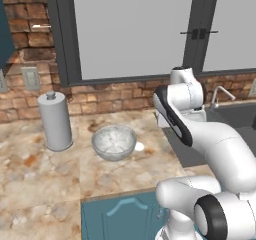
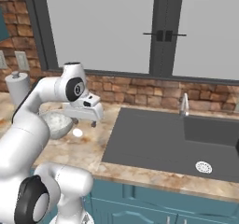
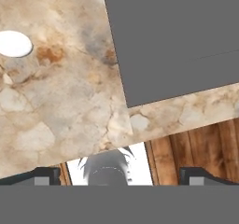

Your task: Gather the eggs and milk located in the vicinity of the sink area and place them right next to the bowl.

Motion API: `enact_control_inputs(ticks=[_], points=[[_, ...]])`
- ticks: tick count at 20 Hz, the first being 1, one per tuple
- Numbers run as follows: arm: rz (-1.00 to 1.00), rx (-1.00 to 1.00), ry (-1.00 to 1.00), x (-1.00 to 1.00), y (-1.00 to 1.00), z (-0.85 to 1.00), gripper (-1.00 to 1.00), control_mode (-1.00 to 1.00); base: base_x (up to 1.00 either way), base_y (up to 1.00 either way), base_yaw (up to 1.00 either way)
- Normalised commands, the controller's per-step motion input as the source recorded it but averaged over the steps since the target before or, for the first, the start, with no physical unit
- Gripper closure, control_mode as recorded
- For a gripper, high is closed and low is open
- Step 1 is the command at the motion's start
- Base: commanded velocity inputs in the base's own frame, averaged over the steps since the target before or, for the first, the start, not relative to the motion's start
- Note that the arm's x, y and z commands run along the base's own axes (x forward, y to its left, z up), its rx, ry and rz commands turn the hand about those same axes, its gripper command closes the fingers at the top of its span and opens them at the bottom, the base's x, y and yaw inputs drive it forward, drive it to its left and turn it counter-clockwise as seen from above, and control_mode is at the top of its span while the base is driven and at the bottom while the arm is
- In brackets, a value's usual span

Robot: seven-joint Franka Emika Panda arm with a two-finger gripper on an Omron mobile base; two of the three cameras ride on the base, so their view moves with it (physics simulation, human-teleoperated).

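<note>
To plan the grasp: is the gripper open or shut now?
Open. In the hand view, the gripper fingertips stand far apart, holding nothing, over the counter.

The arm (image 1: 220,149) is glossy white, made of thick rounded segments. Its joints carry dark, nearly black bands and round caps. The hand block is white and boxy. The claw (image 3: 119,174) has two small dark tips.

Open two-finger gripper (image 2: 90,121) hangs over the mottled stone counter (image 1: 45,184). White oval egg (image 2: 77,132) on the counter just left of it, silvery round bowl (image 1: 114,142) beside the egg. Dark rectangular sink basin (image 2: 158,141) to its right.
</note>
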Motion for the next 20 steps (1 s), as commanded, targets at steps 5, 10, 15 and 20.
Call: enact_control_inputs(ticks=[5, 10, 15, 20], points=[[0.0, 0.0, 0.0, 0.0, 0.0, 0.0, -1.0, 1.0, 0.0, -0.86, 0.0], [0.0, 0.0, 0.0, 0.0, 0.0, 0.0, -1.0, 1.0, 0.0, -0.91, 0.0], [0.0, 0.0, 0.0, 0.0, 0.0, 0.0, -1.0, 1.0, 0.0, -0.92, 0.0], [0.0, 0.0, 0.0, 0.0, 0.0, 0.0, -1.0, 1.0, 0.0, -0.79, 0.0]])
